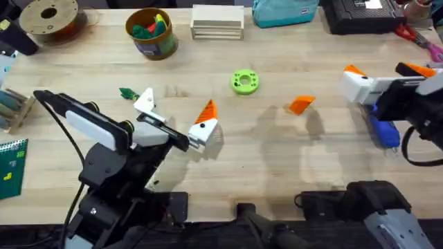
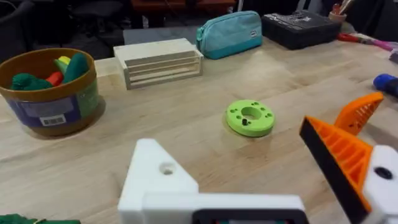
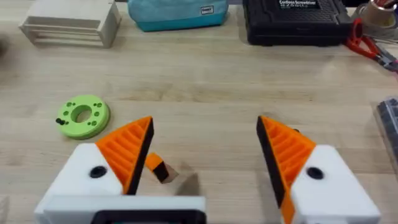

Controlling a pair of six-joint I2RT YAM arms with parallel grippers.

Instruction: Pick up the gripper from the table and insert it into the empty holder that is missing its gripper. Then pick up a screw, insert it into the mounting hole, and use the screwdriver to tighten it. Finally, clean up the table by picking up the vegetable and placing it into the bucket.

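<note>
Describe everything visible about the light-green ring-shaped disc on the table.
The light-green disc is a flat, round ring that looks like matte plastic, with a large central hole and several small holes spaced around its face. A small dark piece, possibly a screw, sits on its face near the edge. It lies flat on the wooden table near the middle, in front of the stacked wooden trays, apart from every other object; nothing grips it.

I'm working in what looks like a maker's workshop: a butcher-block tabletop [image 1: 277, 173] carrying a filament spool [image 1: 48, 19], a black cordless-screwdriver case [image 3: 297, 18], red-handled scissors [image 3: 367, 43] and a printed green disc [image 1: 244, 81].
</note>
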